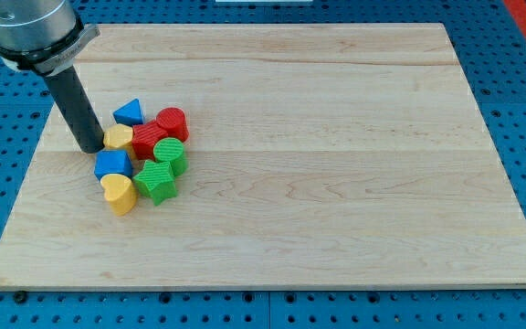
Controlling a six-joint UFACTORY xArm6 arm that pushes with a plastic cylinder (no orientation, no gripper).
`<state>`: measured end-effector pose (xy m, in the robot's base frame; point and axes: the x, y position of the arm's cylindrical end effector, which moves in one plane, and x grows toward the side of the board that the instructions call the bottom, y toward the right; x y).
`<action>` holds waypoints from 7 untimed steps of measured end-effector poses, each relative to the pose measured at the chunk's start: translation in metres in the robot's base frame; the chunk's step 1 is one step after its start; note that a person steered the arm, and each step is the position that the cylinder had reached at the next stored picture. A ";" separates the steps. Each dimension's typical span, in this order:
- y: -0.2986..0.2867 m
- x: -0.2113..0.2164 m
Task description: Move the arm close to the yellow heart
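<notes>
The yellow heart [118, 193] lies at the lower left of a tight cluster of blocks on the wooden board [318, 164]. My tip [91, 147] rests on the board just left of the cluster, touching or almost touching a yellow block [119, 138]. The heart is a short way below and to the right of my tip, with a blue block [112, 164] between them.
The cluster also holds a blue triangular block [129, 112], a red cylinder [172, 122], a red star-like block [148, 140], a green block [170, 153] and a green star-like block [156, 182]. The board's left edge is close to my tip.
</notes>
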<state>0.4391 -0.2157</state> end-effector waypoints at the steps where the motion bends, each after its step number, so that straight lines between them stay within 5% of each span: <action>1: -0.011 0.027; 3: -0.016 0.120; 7: 0.027 0.084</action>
<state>0.5230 -0.1884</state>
